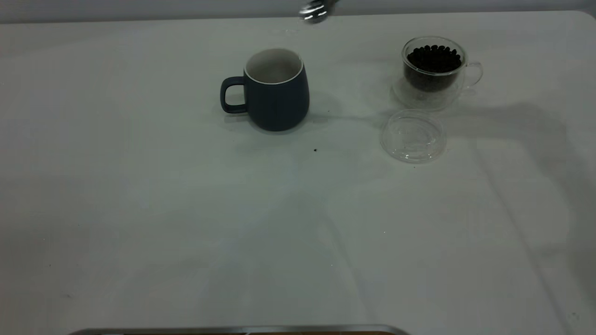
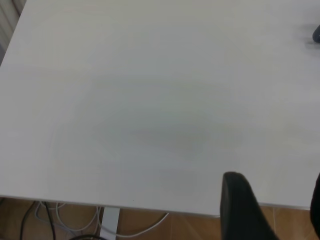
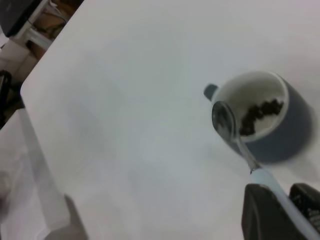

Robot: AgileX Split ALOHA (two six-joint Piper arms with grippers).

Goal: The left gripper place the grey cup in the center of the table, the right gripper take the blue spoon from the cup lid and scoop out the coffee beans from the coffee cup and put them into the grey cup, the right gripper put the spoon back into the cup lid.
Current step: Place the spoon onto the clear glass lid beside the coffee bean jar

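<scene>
Lab bench: bare white table point(image 1: 186, 223), loose cables point(image 2: 75, 220).

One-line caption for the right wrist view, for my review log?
Right gripper holds the blue-handled spoon, bowl empty, above the grey cup with coffee beans inside.

Table layout, exterior view

Grey cup point(image 1: 277, 90) stands near table point(image 1: 139, 209) centre, handle to the left, coffee beans point(image 3: 259, 116) inside. Coffee cup point(image 1: 434, 68) stands well apart to its right; cup lid point(image 1: 412, 135) lies just before it. Spoon point(image 3: 226, 122) hangs above the grey cup.
</scene>
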